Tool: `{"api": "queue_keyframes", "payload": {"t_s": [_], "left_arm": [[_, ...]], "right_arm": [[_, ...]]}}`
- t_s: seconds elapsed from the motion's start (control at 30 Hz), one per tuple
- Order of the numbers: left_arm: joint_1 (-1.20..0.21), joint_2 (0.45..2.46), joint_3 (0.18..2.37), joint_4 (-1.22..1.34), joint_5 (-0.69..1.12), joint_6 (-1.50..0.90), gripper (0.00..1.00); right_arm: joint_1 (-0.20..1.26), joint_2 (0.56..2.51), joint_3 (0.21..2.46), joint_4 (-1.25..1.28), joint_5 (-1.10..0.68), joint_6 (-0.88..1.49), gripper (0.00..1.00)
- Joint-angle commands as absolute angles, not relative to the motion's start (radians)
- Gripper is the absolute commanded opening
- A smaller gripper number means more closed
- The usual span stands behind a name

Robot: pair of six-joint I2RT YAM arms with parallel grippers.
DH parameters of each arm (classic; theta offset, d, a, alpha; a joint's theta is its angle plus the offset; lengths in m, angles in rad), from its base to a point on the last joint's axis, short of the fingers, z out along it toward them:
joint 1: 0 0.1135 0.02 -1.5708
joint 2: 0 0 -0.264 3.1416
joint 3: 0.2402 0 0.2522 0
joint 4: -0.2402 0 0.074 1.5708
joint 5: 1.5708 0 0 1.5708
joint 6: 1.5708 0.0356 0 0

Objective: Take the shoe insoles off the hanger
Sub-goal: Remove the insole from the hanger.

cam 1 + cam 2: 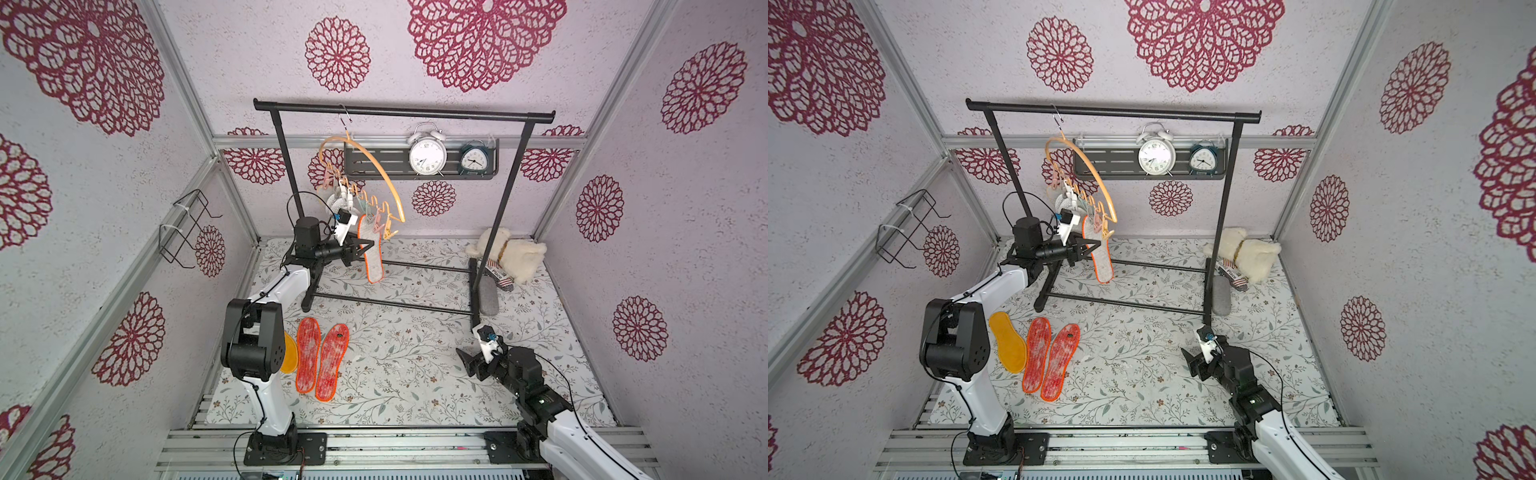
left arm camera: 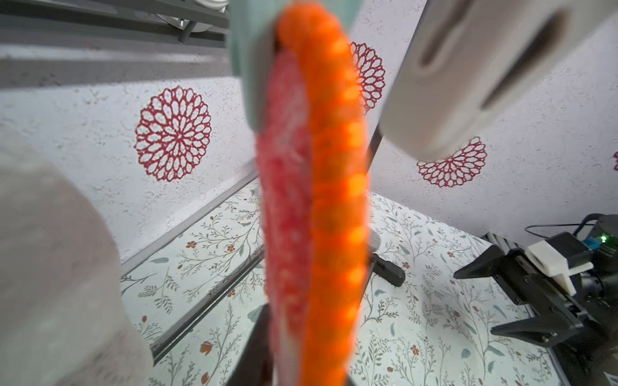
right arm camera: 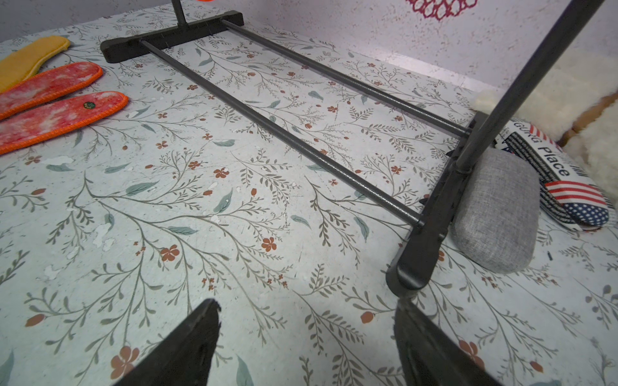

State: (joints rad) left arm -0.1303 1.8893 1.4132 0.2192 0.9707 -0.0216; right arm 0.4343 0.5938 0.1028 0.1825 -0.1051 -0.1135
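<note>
clothespins point(image 1: 379, 222) above, black rack upright point(image 1: 287, 158) near the hanging orange-edged insole point(image 1: 372, 255).

Light bright, even, diffuse; no glare. Shadows faint and soft, as under the rack foot point(image 3: 418, 257). Both top views sharp; frame posts point(image 1: 183, 83) bow toward the edges. Left wrist view: hanging insole point(image 2: 321, 200) and pale clothespin point(image 2: 468, 67) badly blurred, wall behind in focus.

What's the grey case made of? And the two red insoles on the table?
Grey case: looks like woven cloth, matte; a fine heathered weave shows. Red insoles: seem to be a fuzzy, felt-like fabric, judging by the mottled nap, with stitched orange yarn edging. The exact fibre is unclear.
</note>
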Motion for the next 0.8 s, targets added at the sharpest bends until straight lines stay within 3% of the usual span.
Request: {"api": "queue_keyframes", "payload": {"t_s": [0.0, 0.1, 0.23, 0.37, 0.77], "left_arm": [[-0.126, 1.899, 1.439, 0.23, 0.92, -0.012, 0.07], [-0.124, 1.896, 1.451, 0.226, 0.914, -0.018, 0.0], [-0.117, 1.883, 1.436, 0.222, 0.923, -0.027, 0.0], [-0.101, 1.87, 1.413, 0.222, 0.959, -0.03, 0.0], [-0.084, 1.831, 1.408, 0.056, 1.026, 0.05, 0.0]], "right_arm": [[0.431, 0.583, 0.138, 0.215, -0.1, -0.125, 0.84], [0.43, 0.581, 0.142, 0.212, -0.096, -0.121, 0.83], [0.428, 0.586, 0.179, 0.193, -0.092, -0.118, 0.82], [0.429, 0.66, 0.266, 0.244, -0.219, -0.068, 0.76], [0.428, 1.335, 0.925, 0.403, -0.629, -0.064, 0.72]]}}
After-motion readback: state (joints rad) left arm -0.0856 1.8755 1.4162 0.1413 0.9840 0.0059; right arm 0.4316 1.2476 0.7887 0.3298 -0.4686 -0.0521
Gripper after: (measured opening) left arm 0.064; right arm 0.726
